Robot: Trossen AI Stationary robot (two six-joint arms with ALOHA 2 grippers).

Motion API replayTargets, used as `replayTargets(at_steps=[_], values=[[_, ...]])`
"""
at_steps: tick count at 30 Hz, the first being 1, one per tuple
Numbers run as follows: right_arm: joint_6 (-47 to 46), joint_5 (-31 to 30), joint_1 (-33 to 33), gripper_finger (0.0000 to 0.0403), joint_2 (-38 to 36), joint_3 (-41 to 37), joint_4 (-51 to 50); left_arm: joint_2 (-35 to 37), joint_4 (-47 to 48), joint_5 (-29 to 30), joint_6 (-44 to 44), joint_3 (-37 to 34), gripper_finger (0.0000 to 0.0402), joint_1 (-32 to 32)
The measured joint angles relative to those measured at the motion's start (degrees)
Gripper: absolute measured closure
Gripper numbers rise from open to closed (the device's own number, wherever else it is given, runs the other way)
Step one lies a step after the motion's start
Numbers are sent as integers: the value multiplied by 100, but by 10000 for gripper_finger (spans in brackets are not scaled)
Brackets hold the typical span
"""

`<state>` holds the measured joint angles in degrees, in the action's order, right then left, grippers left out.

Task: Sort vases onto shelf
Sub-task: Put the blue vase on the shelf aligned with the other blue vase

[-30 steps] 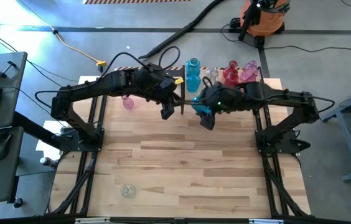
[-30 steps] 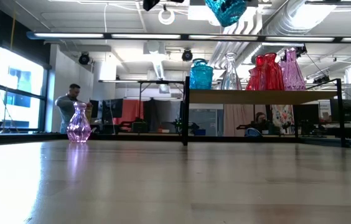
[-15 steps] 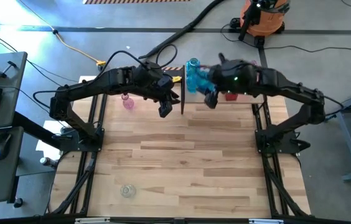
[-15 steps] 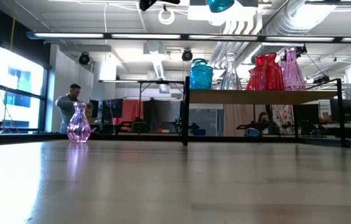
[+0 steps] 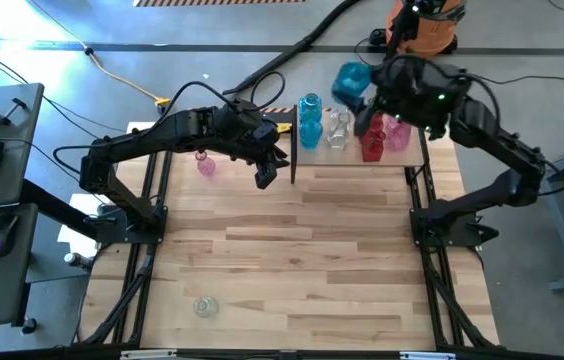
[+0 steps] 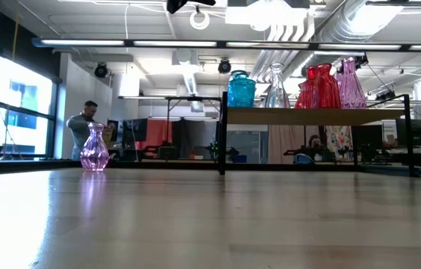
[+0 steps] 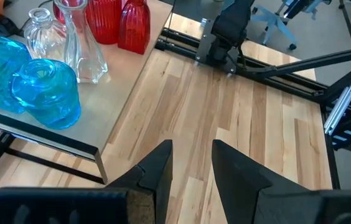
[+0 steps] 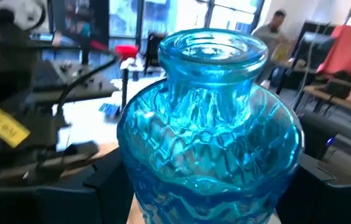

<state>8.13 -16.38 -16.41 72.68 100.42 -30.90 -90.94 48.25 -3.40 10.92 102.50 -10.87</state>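
high view, sorting step in hand: we log the right gripper (image 5: 360, 88) clamped on a blue vase (image 5: 350, 79), carried in the air above the far edge of the shelf (image 5: 417, 150), behind the row already stocked. right wrist view confirms the same blue vase (image 8: 210, 134) filling the frame, upright.
- on the shelf: two blue vases (image 5: 309, 120), two clear vases (image 5: 337, 128), red and pink vases (image 5: 397, 133).
- off the shelf: a pink vase on the table (image 5: 205, 163), a clear vase near the front edge (image 5: 203, 307).
- left gripper (image 5: 266, 178): fingers parted, empty, waiting beside the shelf's left end.
next move, as we judge it: lower the carried vase beside its blue twins, clear of the necks, then release.
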Motion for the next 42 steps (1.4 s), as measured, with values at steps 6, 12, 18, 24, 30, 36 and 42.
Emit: replayTargets(at_steps=[6, 12, 18, 24, 30, 36, 42], values=[[269, -7, -161, 133, -150, 0, 592, -2, -1, 0, 49, 0, 298, 0], [452, 29, -161, 132, -215, 2, 1222, -2, 1, 0, 49, 0, 298, 0], [279, 276, -159, 132, -242, 2, 918, -4, 37, 0, 48, 0, 298, 0], [161, 354, -155, 132, -229, 2, 601, -7, 154, 0, 48, 0, 298, 0], [15, 360, -155, 132, -229, 2, 219, -7, 210, 0, -7, 0, 298, 0], [-65, 754, -155, 132, -227, 0, 131, -7, 210, 0, -55, 0, 298, 0], [-82, 761, -155, 132, -227, 0, -158, -7, 210, 0, -55, 0, 298, 0]])
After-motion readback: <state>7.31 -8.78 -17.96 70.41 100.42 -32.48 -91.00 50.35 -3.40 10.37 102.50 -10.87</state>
